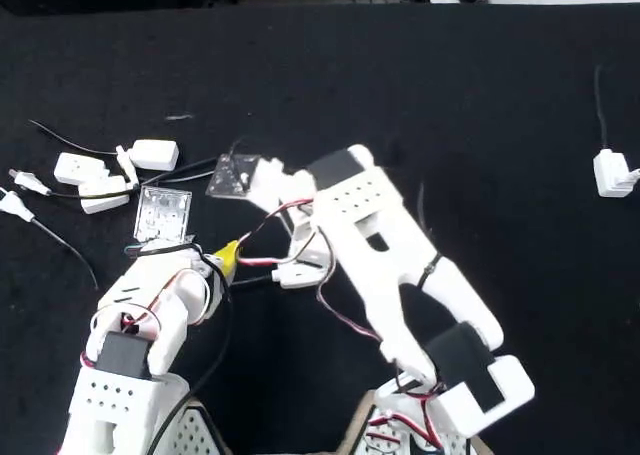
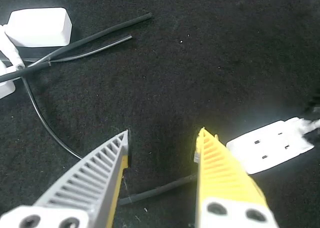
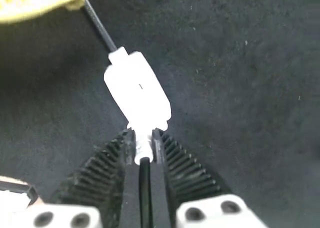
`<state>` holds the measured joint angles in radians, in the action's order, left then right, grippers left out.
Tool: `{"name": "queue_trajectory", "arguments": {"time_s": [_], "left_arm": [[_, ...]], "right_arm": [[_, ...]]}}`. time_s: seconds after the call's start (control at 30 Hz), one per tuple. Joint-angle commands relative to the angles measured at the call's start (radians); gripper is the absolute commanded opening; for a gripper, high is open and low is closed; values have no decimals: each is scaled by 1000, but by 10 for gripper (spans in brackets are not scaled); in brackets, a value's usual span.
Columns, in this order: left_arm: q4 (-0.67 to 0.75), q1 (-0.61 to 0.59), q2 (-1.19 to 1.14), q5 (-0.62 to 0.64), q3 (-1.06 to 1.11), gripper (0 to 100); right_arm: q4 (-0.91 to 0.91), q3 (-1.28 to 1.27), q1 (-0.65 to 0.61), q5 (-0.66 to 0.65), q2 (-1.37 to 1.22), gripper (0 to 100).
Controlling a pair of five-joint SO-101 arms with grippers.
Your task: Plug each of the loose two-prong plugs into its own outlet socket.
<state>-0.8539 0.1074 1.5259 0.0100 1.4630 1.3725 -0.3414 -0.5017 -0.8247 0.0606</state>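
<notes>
My right gripper (image 3: 143,138) is shut on the ribbed neck of a white plug (image 3: 144,149). The plug sits at the near end of a white socket block (image 3: 137,90), and a black cord leaves the block's far end. In the high view that block (image 1: 298,272) lies at the table's middle, with the right gripper (image 1: 318,263) at its right end. My left gripper (image 2: 164,138) hovers open just left of the socket block (image 2: 270,148), whose slots face up. A black cord (image 2: 155,190) runs under the open fingers. The left gripper's yellow finger (image 1: 228,252) points at the block.
A cluster of white adapters (image 1: 100,170) with loose plugs (image 1: 20,190) and black cords lies at the far left; one adapter (image 2: 40,26) is beyond my left gripper. Another white adapter (image 1: 612,173) with its cord sits at the right edge. Black cloth covers the table.
</notes>
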Motion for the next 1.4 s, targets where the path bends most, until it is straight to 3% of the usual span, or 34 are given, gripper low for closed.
{"name": "queue_trajectory", "arguments": {"time_s": [0.0,0.37,1.37], "left_arm": [[-3,4,3,-11,-25,223],[-3,4,3,-11,-25,223],[-3,4,3,-11,-25,223]], "right_arm": [[-26,-13,-34,12,41,11],[-31,-15,28,5,41,11],[-64,-64,25,5,41,11]]}}
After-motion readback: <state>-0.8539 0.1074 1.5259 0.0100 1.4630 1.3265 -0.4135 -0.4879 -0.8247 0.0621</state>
